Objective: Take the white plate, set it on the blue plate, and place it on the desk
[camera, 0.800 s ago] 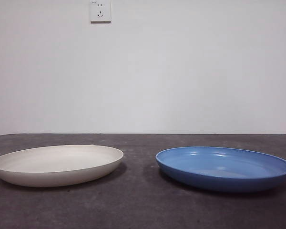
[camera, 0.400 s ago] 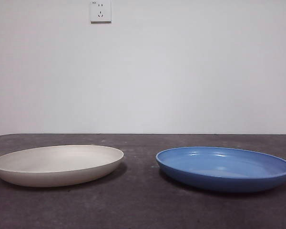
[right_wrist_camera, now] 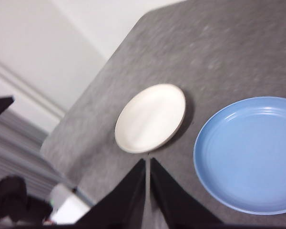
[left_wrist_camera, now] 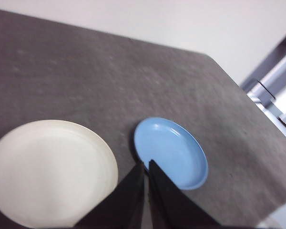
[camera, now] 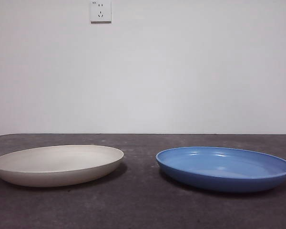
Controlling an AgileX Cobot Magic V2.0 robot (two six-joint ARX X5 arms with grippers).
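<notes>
Two empty plates are seen side by side on the dark grey-brown mottled desk (camera: 143, 210).
The matte cream round plate (camera: 57, 165) is set just beside the glossy blue round plate (camera: 224, 168), not touching it; nothing is held in either. Well above the desk, the left gripper (left_wrist_camera: 147, 164) and right gripper (right_wrist_camera: 148, 162) are kept clenched, jaws nearly together, grasping nothing.

Matt white plate (camera: 57, 164), glossy blue plate (camera: 224, 168)
</notes>
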